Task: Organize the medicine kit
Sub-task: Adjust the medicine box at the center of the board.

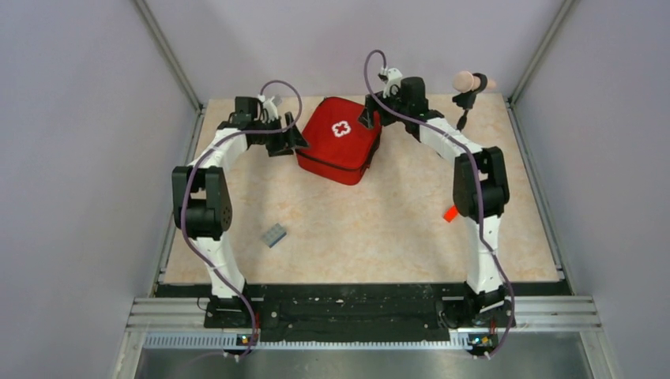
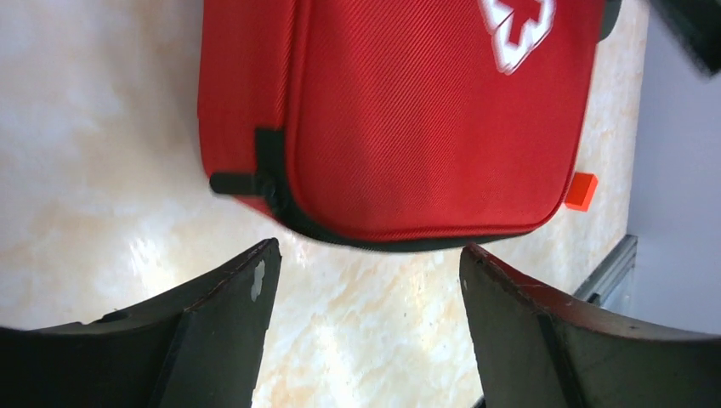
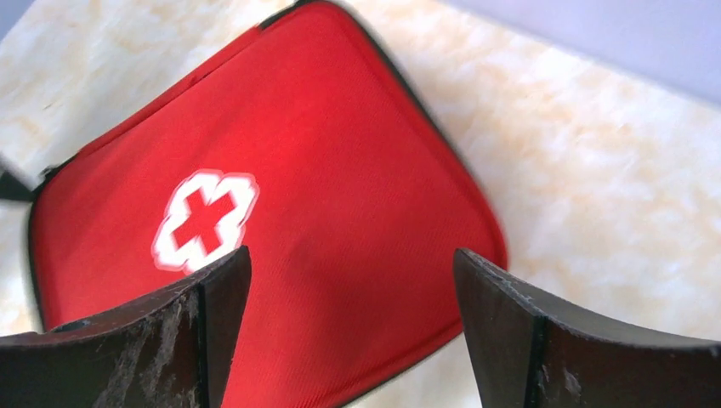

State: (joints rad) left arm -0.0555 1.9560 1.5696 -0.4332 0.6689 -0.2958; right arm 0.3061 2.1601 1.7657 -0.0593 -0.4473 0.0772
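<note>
Red medicine kit (image 1: 340, 140) — one, orange block (image 1: 449, 214) — one

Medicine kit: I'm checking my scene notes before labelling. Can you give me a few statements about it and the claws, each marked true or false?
The medicine kit lies closed, cross up. True.
The left claw is shut on the kit. False: it is open, holding nothing.
The orange-red block sits on the kit. False: it lies on the table, apart from it.
The right claw is open. True.
</note>
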